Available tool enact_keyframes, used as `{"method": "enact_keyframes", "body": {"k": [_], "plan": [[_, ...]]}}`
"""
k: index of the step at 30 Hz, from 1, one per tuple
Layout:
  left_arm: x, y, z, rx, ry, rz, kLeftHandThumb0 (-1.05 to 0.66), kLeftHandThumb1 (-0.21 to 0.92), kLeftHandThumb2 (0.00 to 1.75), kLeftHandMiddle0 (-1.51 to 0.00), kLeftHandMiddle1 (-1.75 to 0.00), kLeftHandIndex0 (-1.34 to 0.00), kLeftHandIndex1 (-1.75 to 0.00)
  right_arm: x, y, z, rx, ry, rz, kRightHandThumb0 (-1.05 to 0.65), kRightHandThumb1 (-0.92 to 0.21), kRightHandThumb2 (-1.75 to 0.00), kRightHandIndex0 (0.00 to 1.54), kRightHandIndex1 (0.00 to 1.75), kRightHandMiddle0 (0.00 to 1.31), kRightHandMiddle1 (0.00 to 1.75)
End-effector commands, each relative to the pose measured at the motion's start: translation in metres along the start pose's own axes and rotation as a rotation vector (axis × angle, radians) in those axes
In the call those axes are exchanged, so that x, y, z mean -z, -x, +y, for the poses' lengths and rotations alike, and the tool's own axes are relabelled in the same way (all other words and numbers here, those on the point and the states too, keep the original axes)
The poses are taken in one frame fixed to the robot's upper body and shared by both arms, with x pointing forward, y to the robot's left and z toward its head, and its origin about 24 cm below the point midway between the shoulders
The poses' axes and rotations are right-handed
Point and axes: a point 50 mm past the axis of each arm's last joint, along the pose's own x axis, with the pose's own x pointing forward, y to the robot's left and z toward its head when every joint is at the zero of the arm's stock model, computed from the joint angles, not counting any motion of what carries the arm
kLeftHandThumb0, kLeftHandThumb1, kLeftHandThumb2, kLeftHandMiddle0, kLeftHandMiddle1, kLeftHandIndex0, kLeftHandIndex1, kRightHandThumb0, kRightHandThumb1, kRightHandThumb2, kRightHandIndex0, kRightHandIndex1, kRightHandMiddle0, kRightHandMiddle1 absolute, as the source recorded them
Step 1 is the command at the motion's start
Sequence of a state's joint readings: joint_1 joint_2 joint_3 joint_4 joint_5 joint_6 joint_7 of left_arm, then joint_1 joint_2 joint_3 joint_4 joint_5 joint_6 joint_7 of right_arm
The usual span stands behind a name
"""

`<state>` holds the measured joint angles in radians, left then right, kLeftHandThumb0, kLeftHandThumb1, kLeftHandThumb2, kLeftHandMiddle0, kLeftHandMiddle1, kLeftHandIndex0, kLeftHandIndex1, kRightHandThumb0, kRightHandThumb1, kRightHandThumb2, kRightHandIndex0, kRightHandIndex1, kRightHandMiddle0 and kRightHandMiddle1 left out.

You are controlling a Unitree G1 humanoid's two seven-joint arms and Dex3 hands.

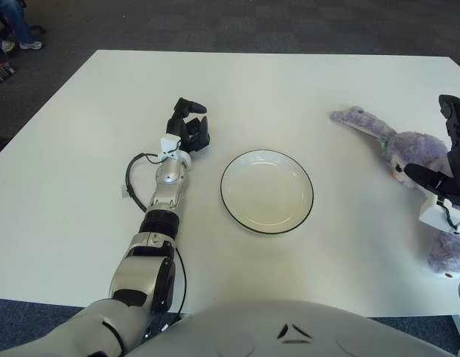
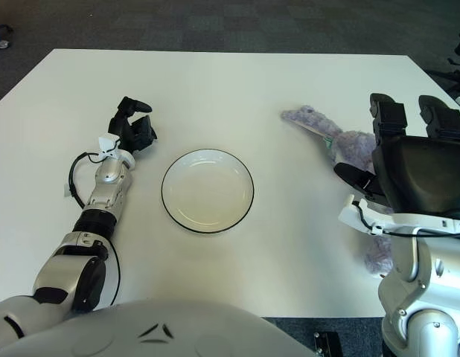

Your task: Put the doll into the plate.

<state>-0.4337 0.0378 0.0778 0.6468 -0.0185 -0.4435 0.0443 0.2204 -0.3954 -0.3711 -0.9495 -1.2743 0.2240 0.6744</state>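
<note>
Doll [image 1: 409, 147], fuzzy lavender plush, long ear

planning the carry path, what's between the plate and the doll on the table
Nothing: in both eye views only bare white table separates the plate from the purple doll. The right hand shows open over the doll.

White table [image 1: 289, 82], plain; white plate [image 1: 267, 191] with a thin dark rim; fluffy lilac-purple plush doll [image 1: 409, 149]. Both arms silver-grey with black fingers, left hand [image 1: 189, 126] and right hand [image 2: 412, 160] alike. Black cable [image 1: 133, 178] by the left forearm; dark grey carpet [image 1: 215, 22] beyond
</note>
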Motion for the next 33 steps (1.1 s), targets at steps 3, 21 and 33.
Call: {"method": "enact_keyframes", "body": {"k": [3,21,33], "plan": [[0.0212,0.0164,0.0038,-0.006,-0.012,0.088,-0.38,0.67,0.87,-0.90,-1.75,-0.35,-1.75,-0.0023,-0.0014,-0.0042,0.021,-0.073,-0.023,-1.05,-0.92,-0.93,0.35,1.33,0.00,0.23],[0.0217,0.0156,0.0051,-0.003,-0.016,0.078,-0.38,0.67,0.87,-0.90,-1.75,-0.35,-1.75,-0.0024,-0.0061,0.0008,0.089,-0.164,-0.011,-1.05,-0.92,-0.87,0.31,1.11,0.00,0.27],[0.0217,0.0144,0.0054,-0.014,0.000,0.070,-0.38,0.66,0.88,-0.91,-1.75,-0.35,-1.75,-0.0037,-0.0075,0.0018,0.089,-0.165,-0.013,-1.05,-0.92,-0.87,0.31,1.11,0.00,0.28]]}}
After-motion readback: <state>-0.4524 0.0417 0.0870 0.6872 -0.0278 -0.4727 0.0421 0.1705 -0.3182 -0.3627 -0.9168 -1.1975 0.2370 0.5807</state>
